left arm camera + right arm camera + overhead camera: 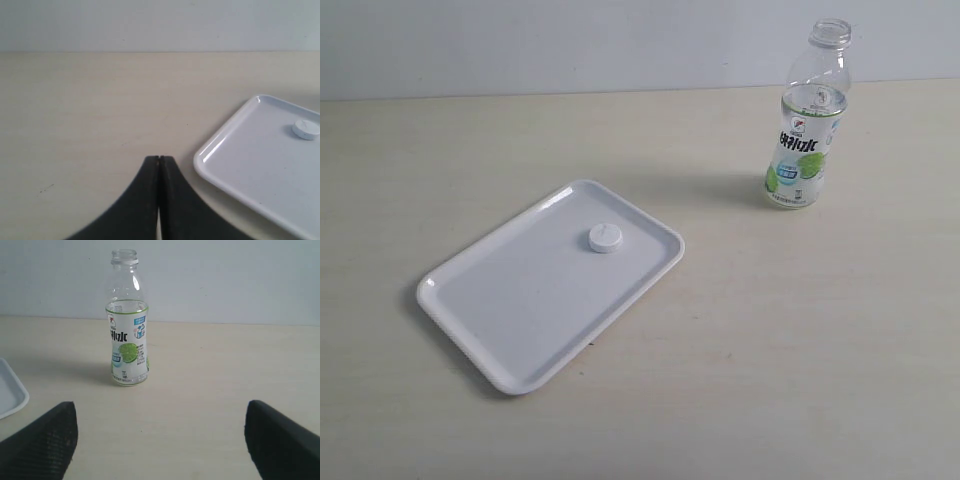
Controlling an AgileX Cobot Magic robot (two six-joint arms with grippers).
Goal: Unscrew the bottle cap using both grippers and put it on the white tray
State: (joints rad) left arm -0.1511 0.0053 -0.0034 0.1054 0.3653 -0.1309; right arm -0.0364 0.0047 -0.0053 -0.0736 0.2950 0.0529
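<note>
The left end effector (159,162) is clenching shut, the right end effector (161,412) gaping; the cap (605,238) is lying on the tray (500,320), the bottle (807,130) standing uncapped.

The table (820,340) is a pale cream surface with a faint, fine grain and a matte finish. Two things rest directly on it. The white tray (520,305) lies flat, turned at an angle so that its corners, not its sides, point toward the table's near and far edges. It is glossy, with rounded corners and a low raised rim, and a soft shadow shows along its near left side. The bottle (803,150) stands upright, well apart from the tray, beyond the tray's far right corner and nearer the table's far edge. It is clear plastic with a white, green and blue label, and its mouth is uncapped.
</note>
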